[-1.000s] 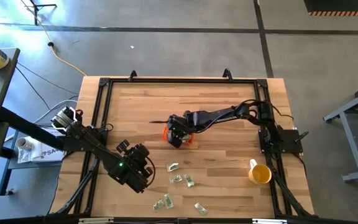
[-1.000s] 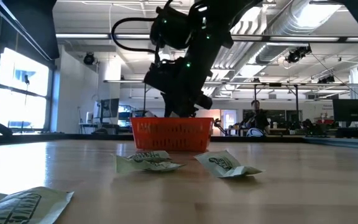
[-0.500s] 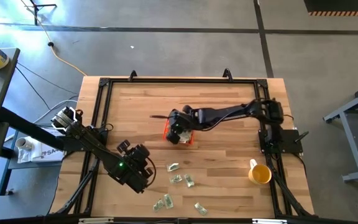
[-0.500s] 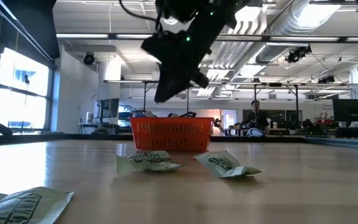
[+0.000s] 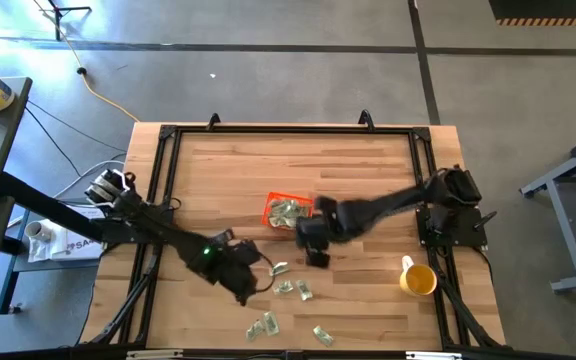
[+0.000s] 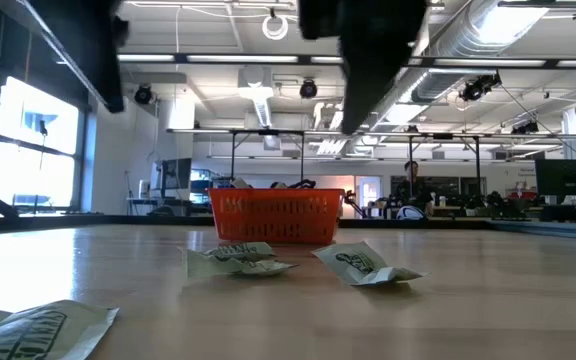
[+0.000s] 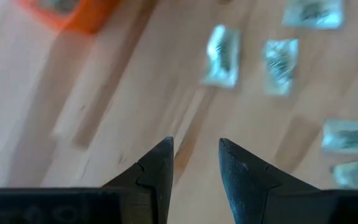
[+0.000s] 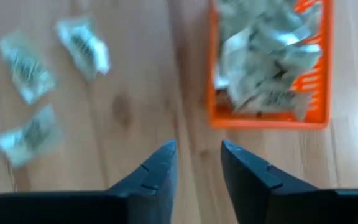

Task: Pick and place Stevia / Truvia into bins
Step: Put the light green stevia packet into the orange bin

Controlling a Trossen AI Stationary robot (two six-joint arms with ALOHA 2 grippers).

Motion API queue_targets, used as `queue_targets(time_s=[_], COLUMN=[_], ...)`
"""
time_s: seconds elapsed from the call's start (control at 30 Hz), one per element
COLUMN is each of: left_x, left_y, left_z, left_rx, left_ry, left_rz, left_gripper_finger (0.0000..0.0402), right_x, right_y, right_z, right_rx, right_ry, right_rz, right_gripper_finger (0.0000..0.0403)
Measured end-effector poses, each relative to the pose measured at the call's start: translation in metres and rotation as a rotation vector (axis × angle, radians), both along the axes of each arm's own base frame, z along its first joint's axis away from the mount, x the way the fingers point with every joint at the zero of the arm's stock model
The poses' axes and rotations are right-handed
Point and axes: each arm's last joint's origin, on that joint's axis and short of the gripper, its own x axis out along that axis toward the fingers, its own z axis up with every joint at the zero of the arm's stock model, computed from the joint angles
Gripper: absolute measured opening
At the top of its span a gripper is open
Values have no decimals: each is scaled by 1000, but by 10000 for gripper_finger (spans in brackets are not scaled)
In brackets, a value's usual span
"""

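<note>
right gripper (image 5: pixel 316 258) moved off orange bin (image 5: pixel 271 213), loose sachets (image 5: pixel 292 288) lying every-which-way

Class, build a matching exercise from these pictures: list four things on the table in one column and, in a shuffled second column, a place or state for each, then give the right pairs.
Things
1. orange bin
2. yellow cup
3. right gripper
4. left gripper

Places or states
A. near the table's right edge, apart from the sachets
B. open and empty, between the bin and the loose sachets
C. holds a heap of sachets
D. open and empty, just left of the loose sachets

Pairs: 1-C, 2-A, 3-B, 4-D
</note>
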Motion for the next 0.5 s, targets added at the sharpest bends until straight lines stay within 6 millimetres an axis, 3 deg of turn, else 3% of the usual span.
queue_targets(time_s=[0.23,0.37,0.5], left_x=[34,39,36], left_y=[14,24,36], left_z=[-20,-34,-47], left_rx=[-95,-73,-42], left_ry=[-219,-270,-235], left_rz=[-199,-269,-251], left_gripper_finger=[169,201,238], right_x=[-36,-66,-93], right_y=[74,106,129], right_z=[-13,-24,-30], right_rx=[-89,-107,-106], right_ry=[14,24,-11], right_rz=[-18,-133,-297], right_gripper_finger=[196,246,270])
